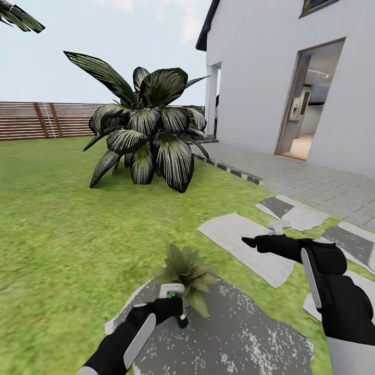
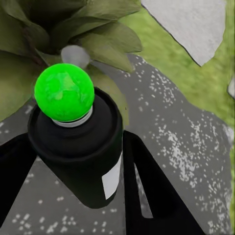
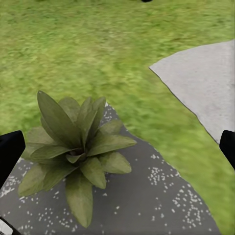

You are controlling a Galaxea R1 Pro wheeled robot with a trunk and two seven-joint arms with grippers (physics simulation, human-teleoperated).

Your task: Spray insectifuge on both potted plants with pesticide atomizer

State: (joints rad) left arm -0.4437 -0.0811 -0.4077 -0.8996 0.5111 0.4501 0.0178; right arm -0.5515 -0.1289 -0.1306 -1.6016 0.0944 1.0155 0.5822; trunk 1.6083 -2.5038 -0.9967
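While left claw pinches pesticide atomizer just beside potted plant at lower centre, right claw spread, idle; nozzle misaimed, spray could miss leaves.

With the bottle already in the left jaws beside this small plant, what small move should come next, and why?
Probably spray now, sweeping slightly over the leaves. The left gripper holds the atomizer right beside the potted plant, its head toward the leaves in the left wrist view. The right gripper hangs open, apart.
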